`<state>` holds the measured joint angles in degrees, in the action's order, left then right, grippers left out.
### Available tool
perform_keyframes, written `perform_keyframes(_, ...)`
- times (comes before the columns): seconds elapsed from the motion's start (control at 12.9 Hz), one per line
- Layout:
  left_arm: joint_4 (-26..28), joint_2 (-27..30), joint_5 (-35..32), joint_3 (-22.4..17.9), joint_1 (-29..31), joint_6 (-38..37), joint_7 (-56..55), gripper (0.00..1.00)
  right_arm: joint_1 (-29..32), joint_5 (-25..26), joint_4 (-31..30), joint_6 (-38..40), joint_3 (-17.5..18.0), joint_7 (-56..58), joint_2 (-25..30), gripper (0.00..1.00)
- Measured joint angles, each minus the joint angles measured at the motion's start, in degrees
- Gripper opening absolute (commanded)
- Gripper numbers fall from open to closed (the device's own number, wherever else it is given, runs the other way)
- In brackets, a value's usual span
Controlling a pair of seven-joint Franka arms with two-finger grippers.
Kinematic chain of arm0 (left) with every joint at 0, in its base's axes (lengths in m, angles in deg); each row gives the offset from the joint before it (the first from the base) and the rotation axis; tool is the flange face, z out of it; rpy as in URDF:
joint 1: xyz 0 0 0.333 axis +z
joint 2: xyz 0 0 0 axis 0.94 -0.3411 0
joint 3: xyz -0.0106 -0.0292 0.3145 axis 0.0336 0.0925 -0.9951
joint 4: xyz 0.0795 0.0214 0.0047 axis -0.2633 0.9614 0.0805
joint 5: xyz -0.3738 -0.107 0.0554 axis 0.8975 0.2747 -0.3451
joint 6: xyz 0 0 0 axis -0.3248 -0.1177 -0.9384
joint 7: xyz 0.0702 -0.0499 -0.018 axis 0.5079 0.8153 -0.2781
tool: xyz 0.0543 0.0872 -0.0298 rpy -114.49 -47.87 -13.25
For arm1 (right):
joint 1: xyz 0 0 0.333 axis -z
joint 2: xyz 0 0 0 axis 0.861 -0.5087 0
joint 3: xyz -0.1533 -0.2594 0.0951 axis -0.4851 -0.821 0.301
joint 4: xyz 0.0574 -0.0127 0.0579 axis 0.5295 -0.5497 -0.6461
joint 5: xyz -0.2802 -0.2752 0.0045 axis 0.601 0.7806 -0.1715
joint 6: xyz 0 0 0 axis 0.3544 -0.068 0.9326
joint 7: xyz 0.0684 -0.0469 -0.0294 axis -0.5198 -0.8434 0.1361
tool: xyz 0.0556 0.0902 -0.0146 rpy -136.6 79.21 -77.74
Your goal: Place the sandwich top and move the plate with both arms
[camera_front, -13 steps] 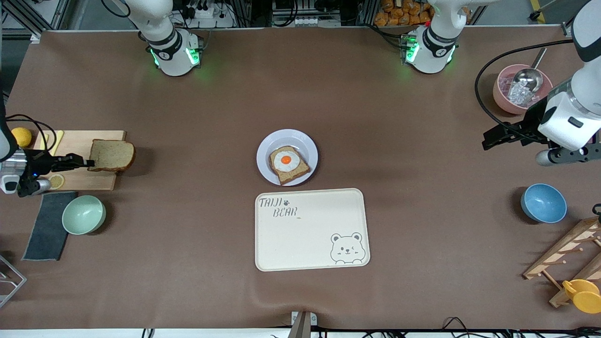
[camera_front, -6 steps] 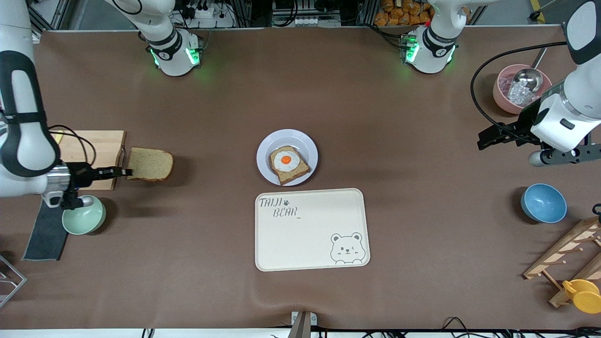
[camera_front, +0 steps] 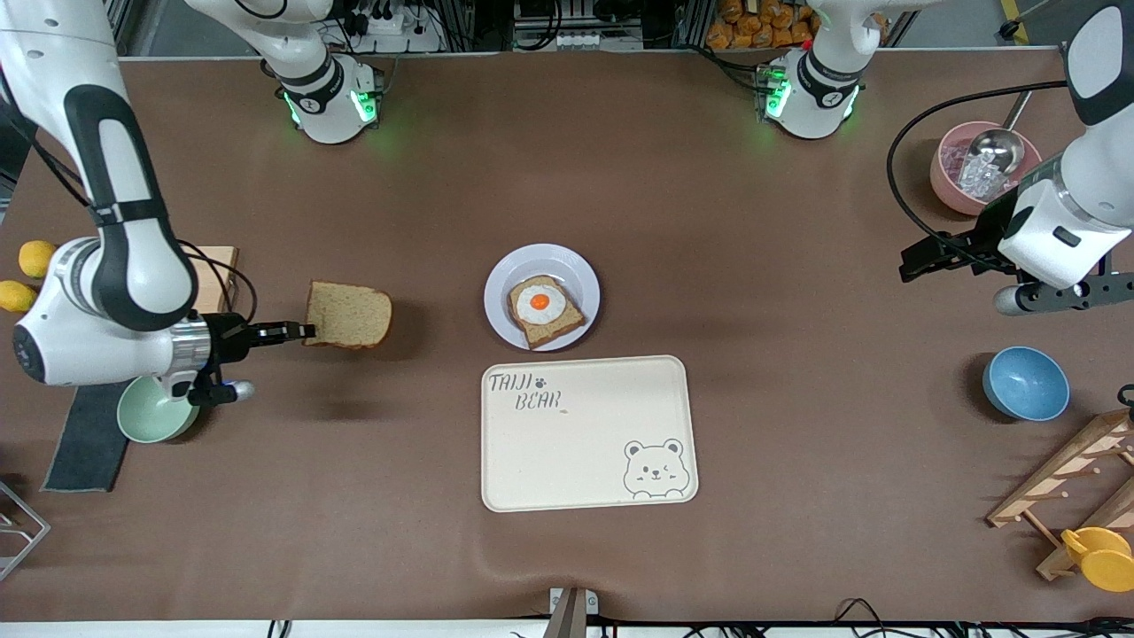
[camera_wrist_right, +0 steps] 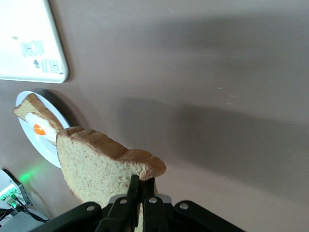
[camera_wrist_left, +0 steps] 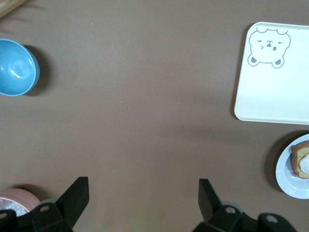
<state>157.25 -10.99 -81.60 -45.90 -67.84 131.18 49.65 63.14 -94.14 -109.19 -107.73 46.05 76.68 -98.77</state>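
Brown matting covers the table (camera_front: pixel 567 195) you are working over, with wide bare stretches between its things. At the middle sits the plate (camera_front: pixel 574 264), holding 1 slice with a fried egg (camera_front: pixel 543 310) on it. Just nearer the front camera than the plate lies the cream bear-print tray (camera_front: pixel 588 432), with nothing on it; a narrow strip of mat separates the 2.

Your right gripper (camera_front: pixel 299 332) is up over bare mat between the wooden board (camera_front: pixel 215 276) and the plate, fingers pressed together on the crust edge of the sandwich top (camera_front: pixel 349 315), which sticks out flat toward the plate. In the right wrist view the sandwich top (camera_wrist_right: pixel 99 166) hangs from the pinch and overlaps the plate's edge. Under that arm's wrist you can see a mint bowl (camera_front: pixel 151 418), its inside mostly in view, beside a dark cloth (camera_front: pixel 81 443); 2 lemons (camera_front: pixel 35 258) lie at the table edge.

Your left gripper (camera_front: pixel 921 259) waits over bare mat toward the left arm's end, fingers (camera_wrist_left: pixel 75 193) spread wide and holding nothing. Beside it stands a pink bowl (camera_front: pixel 950 188) with a metal scoop (camera_front: pixel 994 151) and clear pieces in it; a blue bowl (camera_front: pixel 1025 383) with nothing in it sits near a wooden rack (camera_front: pixel 1063 483)
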Motion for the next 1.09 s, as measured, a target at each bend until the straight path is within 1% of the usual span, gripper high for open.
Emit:
perform_keyframes(0.16,0.0,0.0,0.0,0.0,0.2,-1.1,0.0,1.0,-4.2,-0.3,-0.1,-1.6,0.0,-5.0,1.3,0.0)
perform_keyframes(0.31,0.2,0.0,0.0,-0.1,0.3,-1.4,0.9,1.0,-7.2,-0.3,-1.8,-4.1,0.0,-7.3,2.7,0.0)
perform_keyframes(0.47,0.7,0.0,0.0,-0.1,0.7,-1.4,2.5,1.0,-8.4,-0.4,-3.2,-4.8,0.0,-9.2,3.6,0.0)
perform_keyframes(0.62,0.8,0.0,0.0,-0.2,1.3,-1.4,3.9,1.0,-10.0,-1.6,-3.5,-4.9,0.0,-11.0,4.1,0.0)
perform_keyframes(0.85,0.9,-0.1,0.0,-0.2,1.5,-1.2,4.2,1.0,-12.6,-2.6,-4.2,-5.0,0.0,-11.7,5.0,0.0)
perform_keyframes(1.09,1.5,-1.1,0.0,-0.3,2.4,-1.2,4.5,1.0,-14.5,-2.6,-6.3,-5.1,0.0,-12.1,6.2,0.0)
